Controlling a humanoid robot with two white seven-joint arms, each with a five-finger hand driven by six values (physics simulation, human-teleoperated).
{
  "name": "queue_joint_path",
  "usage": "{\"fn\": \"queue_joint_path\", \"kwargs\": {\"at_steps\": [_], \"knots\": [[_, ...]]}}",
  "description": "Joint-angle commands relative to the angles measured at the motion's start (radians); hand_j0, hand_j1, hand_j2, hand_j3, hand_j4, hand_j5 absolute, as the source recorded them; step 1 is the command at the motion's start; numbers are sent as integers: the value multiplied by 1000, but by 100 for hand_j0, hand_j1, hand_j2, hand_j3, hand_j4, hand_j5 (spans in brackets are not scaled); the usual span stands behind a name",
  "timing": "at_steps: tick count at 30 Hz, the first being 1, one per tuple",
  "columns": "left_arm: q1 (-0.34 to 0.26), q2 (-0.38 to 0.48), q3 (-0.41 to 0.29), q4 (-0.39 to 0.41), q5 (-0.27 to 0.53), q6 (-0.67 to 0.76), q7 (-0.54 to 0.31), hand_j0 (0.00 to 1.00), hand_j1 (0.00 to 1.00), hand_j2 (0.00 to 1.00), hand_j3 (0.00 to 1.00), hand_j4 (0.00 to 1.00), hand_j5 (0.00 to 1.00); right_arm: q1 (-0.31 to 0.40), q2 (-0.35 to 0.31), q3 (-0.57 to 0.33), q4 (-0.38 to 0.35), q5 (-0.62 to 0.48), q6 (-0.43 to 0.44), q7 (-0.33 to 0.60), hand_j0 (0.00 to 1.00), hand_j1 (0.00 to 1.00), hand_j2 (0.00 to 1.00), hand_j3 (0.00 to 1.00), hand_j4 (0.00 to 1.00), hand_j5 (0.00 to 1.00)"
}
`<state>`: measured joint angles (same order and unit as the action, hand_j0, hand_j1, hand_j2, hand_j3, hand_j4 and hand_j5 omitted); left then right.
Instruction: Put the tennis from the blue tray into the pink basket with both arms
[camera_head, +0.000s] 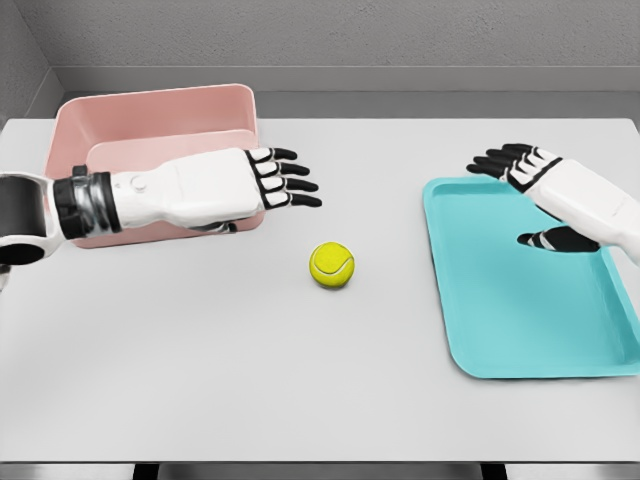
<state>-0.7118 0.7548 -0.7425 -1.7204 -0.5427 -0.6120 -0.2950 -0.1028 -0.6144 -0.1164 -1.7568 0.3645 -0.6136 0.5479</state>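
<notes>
Your tennis ball (332, 265) lies on the tabletop (200, 350) between the released left hand (275, 178) and right hand (520, 165), so you likely need the left to reach down and grasp it

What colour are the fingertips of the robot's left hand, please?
Black, on white fingers; the head view shows the left hand clearly, open in front of the pink basket.

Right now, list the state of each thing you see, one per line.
tennis ball: loose on the table, between basket and tray, held by neither hand.
blue tray: flat, nothing in it.
pink basket: upright, contents partly hidden by the arm.
left hand: fingers spread, holding nothing.
right hand: fingers spread, holding nothing.
</notes>
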Motion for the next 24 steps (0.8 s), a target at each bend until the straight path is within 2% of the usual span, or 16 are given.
{"fn": "queue_joint_path", "kwargs": {"at_steps": [1,3,13,18,24], "knots": [[0,-38,-63,5,-2,1,-1,100,100,100,100,100,100,0,8,-9,2,-10,3,0,100,100,100,100,100,100],[-9,-40,-86,5,1,1,-1,100,100,100,100,100,100,0,7,-11,52,-9,3,1,100,100,100,100,100,100],[-29,-118,-146,81,4,1,-1,100,100,100,100,100,100,5,7,-29,80,-9,3,1,100,100,100,100,100,100],[-52,-160,-182,154,6,1,0,100,100,100,100,100,100,5,7,-29,79,-9,3,1,100,100,100,100,100,100],[-58,-187,-190,205,30,1,0,100,100,100,100,100,100,5,7,-29,80,-9,3,1,100,100,100,100,100,100]]}}
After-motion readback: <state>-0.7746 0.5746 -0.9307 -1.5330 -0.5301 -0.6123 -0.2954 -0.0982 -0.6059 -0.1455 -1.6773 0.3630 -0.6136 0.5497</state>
